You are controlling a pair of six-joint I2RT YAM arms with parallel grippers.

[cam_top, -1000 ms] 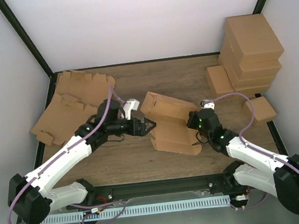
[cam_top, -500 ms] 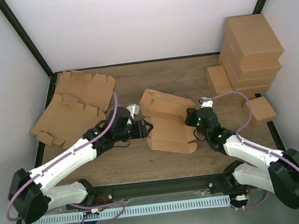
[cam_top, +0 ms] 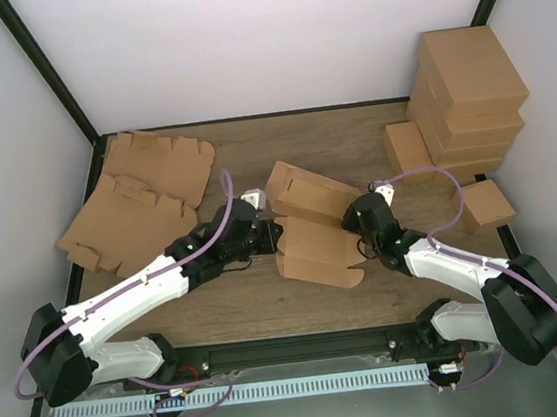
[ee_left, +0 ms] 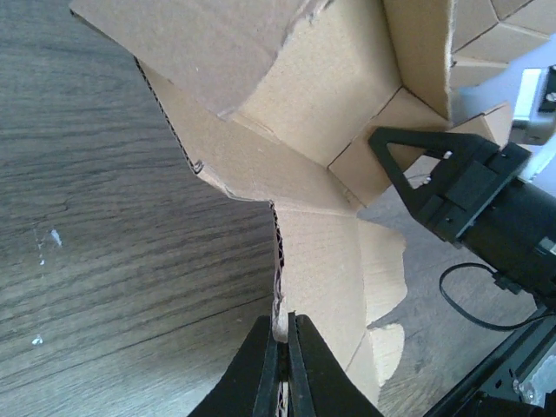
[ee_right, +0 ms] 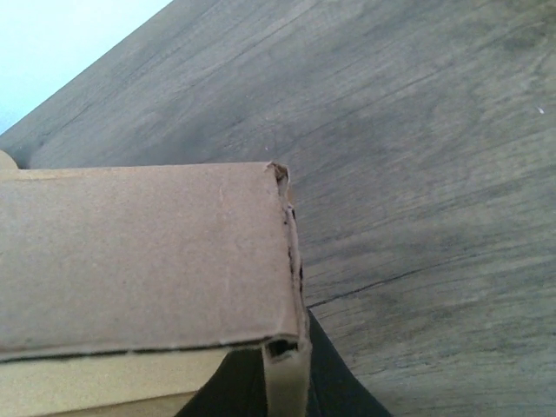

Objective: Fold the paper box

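The paper box (cam_top: 313,227) sits half-folded at the table's middle, with panels standing up and a notched flap toward the front. My left gripper (cam_top: 275,235) is at its left side. In the left wrist view the left gripper (ee_left: 282,328) is shut on the thin corrugated edge of an upright panel of the paper box (ee_left: 321,252). My right gripper (cam_top: 355,222) is at the box's right side. The right wrist view shows the right gripper (ee_right: 287,369) shut on a doubled wall edge of the paper box (ee_right: 148,252). One of the right gripper's black fingers (ee_left: 417,169) shows behind the panels.
Flat die-cut cardboard sheets (cam_top: 141,194) lie at the back left. A stack of big cartons (cam_top: 469,96) fills the back right corner, with a smaller box (cam_top: 408,148) beside it and another (cam_top: 487,205) in front. Black frame rails border the wooden table (cam_top: 269,300).
My left gripper stayed close to the box's left panel edge and went from open to shut on it. The right arm pushed slightly left, keeping its grip; the box shifted a little.
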